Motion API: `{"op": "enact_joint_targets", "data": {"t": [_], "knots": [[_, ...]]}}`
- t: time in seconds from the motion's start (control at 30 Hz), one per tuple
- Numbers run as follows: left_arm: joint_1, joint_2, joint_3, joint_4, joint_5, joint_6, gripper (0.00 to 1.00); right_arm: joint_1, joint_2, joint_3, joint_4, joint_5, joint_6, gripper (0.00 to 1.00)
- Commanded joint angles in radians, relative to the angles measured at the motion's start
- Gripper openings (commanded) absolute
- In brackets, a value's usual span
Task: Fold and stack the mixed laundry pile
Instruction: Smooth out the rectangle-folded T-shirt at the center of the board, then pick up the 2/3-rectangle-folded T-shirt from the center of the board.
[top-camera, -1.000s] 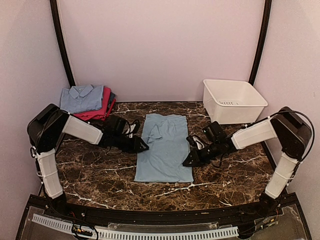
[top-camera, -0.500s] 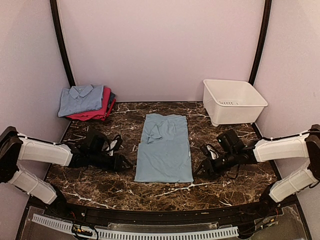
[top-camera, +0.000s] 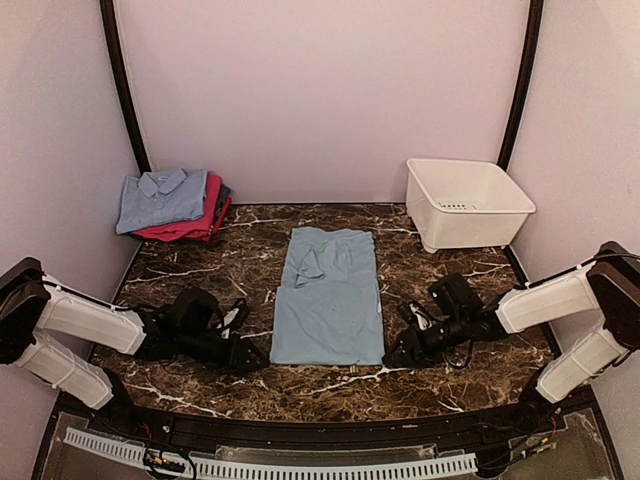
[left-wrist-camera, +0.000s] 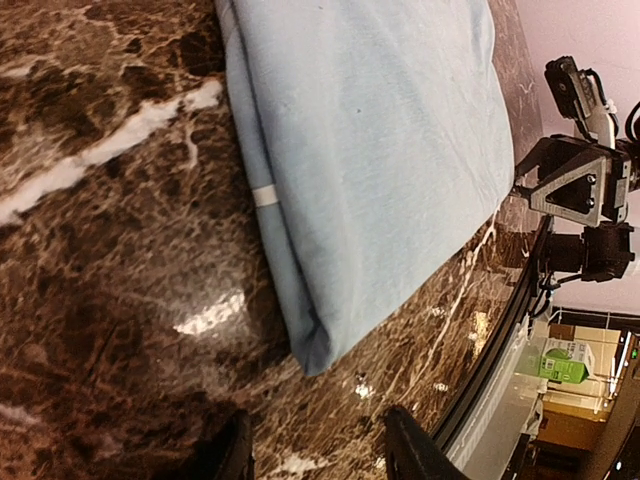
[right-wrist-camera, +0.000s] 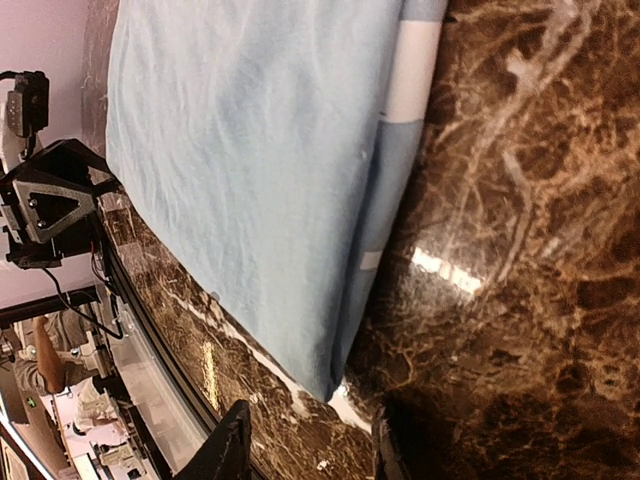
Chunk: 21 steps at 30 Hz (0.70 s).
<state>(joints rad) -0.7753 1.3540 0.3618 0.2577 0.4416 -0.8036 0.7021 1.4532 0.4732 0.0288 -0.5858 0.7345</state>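
Pale blue garment (top-camera: 328, 297): folded lengthwise, flat, lying between the two claws, one near corner just ahead of each. Left gripper (left-wrist-camera: 315, 450), right gripper (right-wrist-camera: 305, 440): jaws wide, empty. Risk: pinching only the top layer, splaying the fold

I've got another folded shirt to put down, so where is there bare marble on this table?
Bare marble lies between the folded stack and the pale blue garment, between that garment and the white tub, and along the near edge. It is crowded at the garment's near corners, where the left gripper and right gripper sit.
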Motion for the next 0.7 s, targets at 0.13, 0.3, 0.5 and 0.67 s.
{"op": "enact_joint_targets", "data": {"t": [0.13, 0.3, 0.5, 0.67], "knots": [[-0.015, 0.14, 0.011, 0.116, 0.027, -0.021, 0.41, 0.01, 0.098, 0.004, 0.12, -0.008, 0.022, 0.36], [-0.015, 0.175, 0.018, 0.136, 0.028, -0.025, 0.33, 0.017, 0.114, 0.003, 0.135, -0.014, 0.027, 0.29], [-0.016, 0.162, 0.01, 0.137, 0.031, -0.029, 0.17, 0.019, 0.099, -0.003, 0.127, -0.014, 0.026, 0.13], [-0.04, 0.129, 0.008, 0.126, 0.025, -0.024, 0.01, 0.019, 0.067, -0.013, 0.122, -0.017, 0.03, 0.0]]}}
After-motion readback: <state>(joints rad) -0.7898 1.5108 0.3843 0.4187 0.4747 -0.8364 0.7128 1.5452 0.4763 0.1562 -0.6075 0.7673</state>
